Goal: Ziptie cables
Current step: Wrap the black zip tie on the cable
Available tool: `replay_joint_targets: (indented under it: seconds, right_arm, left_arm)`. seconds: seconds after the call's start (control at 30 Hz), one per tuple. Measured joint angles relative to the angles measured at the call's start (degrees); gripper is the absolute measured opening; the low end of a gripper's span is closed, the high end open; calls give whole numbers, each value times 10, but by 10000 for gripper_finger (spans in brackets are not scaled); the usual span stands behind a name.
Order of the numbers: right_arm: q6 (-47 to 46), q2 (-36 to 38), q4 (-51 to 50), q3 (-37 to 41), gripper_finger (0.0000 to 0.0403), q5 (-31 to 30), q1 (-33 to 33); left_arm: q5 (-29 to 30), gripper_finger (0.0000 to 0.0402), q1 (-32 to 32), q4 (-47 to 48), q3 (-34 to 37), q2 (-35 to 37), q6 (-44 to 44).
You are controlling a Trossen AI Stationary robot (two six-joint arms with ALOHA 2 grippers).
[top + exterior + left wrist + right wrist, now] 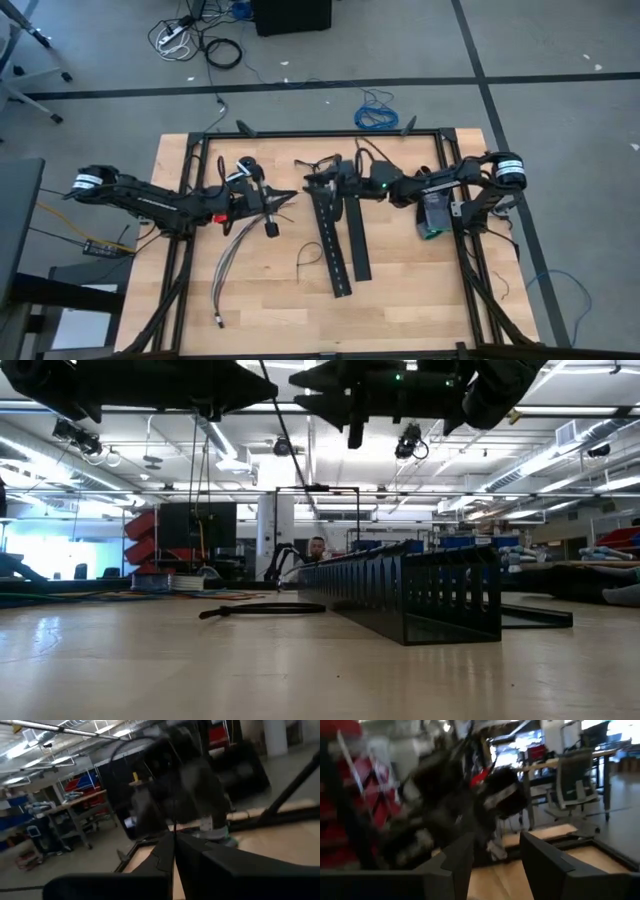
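From the table-level camera I see a looped ziptie (pixel 262 609) lying flat beside the black perforated strips (pixel 410 595). From above, the cables (pixel 232 262) curve down the wooden table (pixel 400 295), left of those strips. My left gripper (pixel 290 194) hangs over the bundle's upper end, fingers pressed together on a thin black ziptie. My right gripper (pixel 312 180) faces it, fingers (pixel 542 857) parted, holding nothing.

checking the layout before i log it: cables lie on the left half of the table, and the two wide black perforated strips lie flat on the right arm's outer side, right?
Not quite. The cables are on the left half, but the wide black perforated strips lie mid-table, between the two arms, as the high view shows.
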State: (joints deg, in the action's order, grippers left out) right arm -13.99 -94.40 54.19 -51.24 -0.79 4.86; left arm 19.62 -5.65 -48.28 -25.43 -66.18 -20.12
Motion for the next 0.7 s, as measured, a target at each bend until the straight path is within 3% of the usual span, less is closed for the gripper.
replay_joint_targets:
  seconds: [0.17,0.37,0.57,0.7]
  right_arm:
    - [-206,9,-4,0,150,-17,7]
    - [-383,-3,-26,0,140,-27,-7]
    - [-498,-1,-11,0,134,-30,-19]
    - [-545,-1,-85,0,132,-40,-36]
  left_arm:
    - [3,0,-37,25,0,34,-102]
    - [46,0,-93,32,0,57,-275]
    - [145,0,-141,41,0,53,-450]
    - [175,0,-152,52,0,53,-504]
